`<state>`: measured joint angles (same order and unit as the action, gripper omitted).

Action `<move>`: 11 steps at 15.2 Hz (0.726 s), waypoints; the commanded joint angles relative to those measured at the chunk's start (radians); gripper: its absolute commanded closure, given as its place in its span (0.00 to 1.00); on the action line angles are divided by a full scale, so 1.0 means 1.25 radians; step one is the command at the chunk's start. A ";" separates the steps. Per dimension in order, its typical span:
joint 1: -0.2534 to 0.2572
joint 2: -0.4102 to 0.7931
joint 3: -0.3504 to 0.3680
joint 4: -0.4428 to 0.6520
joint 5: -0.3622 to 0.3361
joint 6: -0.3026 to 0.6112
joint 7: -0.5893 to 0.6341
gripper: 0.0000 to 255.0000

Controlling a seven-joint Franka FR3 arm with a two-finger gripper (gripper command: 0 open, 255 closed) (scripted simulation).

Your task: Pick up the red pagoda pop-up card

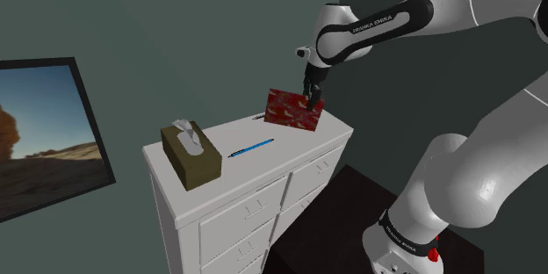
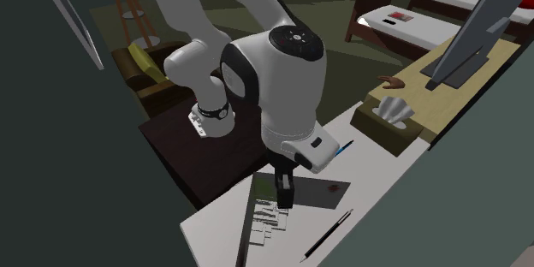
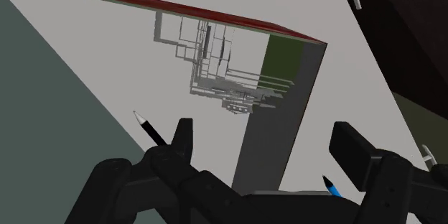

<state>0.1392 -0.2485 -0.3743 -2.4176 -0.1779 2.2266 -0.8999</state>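
Fingers of the black gripper are standing spread apart, straddling one thin grey leaf of the red pagoda pop-up card without touching it. The card is sitting open on the flat white top of a chest of drawers, at the shoulder view's right end. Its outer face is showing a mottled red pattern, with stepped pale paper tiers folding out inside. A slim black pencil and a blue pen are lying near it. Farther along, a boxy olive tissue box is resting, white tissue puffing out. A framed landscape picture is hanging beyond.
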 commanded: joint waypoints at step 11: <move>0.000 -0.002 0.001 0.004 0.000 -0.006 0.001 1.00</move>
<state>0.1394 -0.2482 -0.3743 -2.4166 -0.1775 2.2265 -0.8998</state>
